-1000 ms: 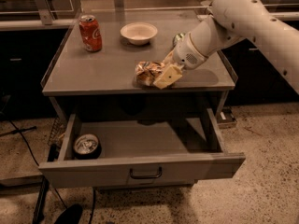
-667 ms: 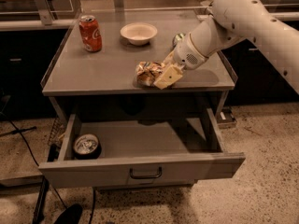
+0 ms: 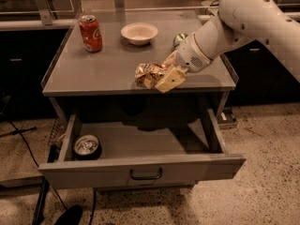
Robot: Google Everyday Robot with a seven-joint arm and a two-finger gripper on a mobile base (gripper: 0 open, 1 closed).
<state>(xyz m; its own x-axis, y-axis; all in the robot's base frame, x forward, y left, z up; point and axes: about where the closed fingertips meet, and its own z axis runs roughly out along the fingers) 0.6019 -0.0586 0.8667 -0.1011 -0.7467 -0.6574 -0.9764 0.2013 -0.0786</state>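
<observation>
Jaws touching snack bag (crinkled, shiny) at table front edge.

- red soda can: standing upright at the back left of your surface
- white bowl: back middle, near the can but not touching it
- green thing: right of the bowl, half hidden, can't tell what it is
- drawer: pulled open under the surface, handle on the front
- dark can: in the drawer's front-left corner, silver top facing you
- cables: lying on the speckled floor at the left
- hand: low at the surface's front edge, right of middle
</observation>
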